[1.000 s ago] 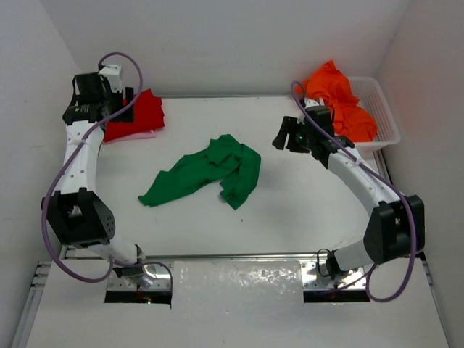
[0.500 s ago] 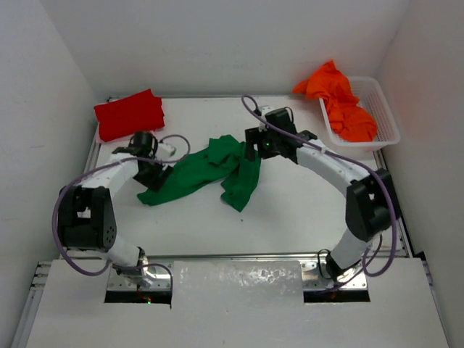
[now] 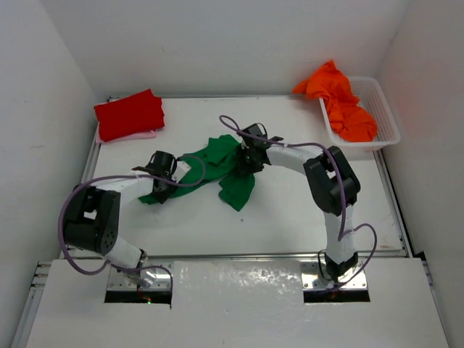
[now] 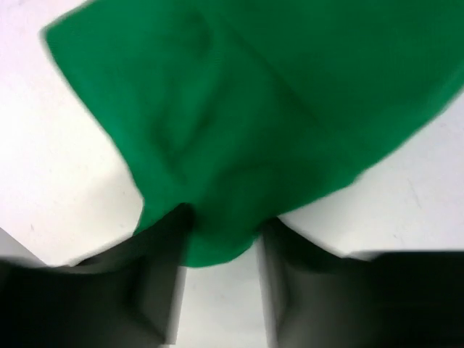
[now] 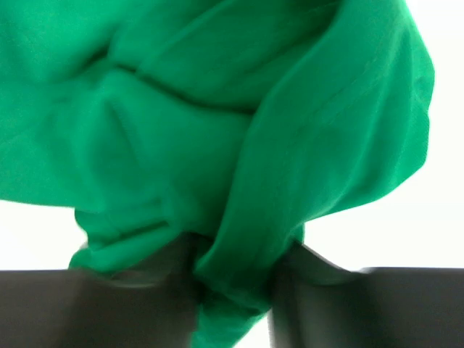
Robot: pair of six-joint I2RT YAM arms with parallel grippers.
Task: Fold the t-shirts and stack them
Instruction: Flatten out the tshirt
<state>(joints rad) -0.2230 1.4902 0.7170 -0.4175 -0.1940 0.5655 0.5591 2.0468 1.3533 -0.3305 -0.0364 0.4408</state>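
Green cloth t-shirt (image 3: 214, 161) lies crumpled in the middle of the white table (image 3: 290, 210), spread in a loose diagonal from lower left to upper right, and both arms are down on it!

Left tool (image 3: 157, 190) sits at the lower-left tip of the cloth. From the left wrist, the left tool (image 4: 223, 239) shows two dark fingers (image 4: 156, 290) set narrow, with the hem of the green cloth t-shirt (image 4: 239, 123) filling the gap between them. The view is blurred, though, so I cannot tell whether the hem is truly clamped.

Over on the other side, the right tool (image 3: 246, 159) is at the bunched upper-right part. The right wrist view is clearer: the right tool (image 5: 232, 264) has a thick fold of the green cloth t-shirt (image 5: 217, 130) squeezed between its fingers (image 5: 170, 279), and the cloth bulges out above them. That one is gripping.

At the far left corner of the table, a bright red folded t-shirt (image 3: 130, 114) rests on a light pink t-shirt (image 3: 143, 135), whose edge peeks out beneath it. Far right, a rumpled orange t-shirt (image 3: 339, 98) spills over the rim of a white plastic mesh basket (image 3: 386, 110), well apart from both tools.
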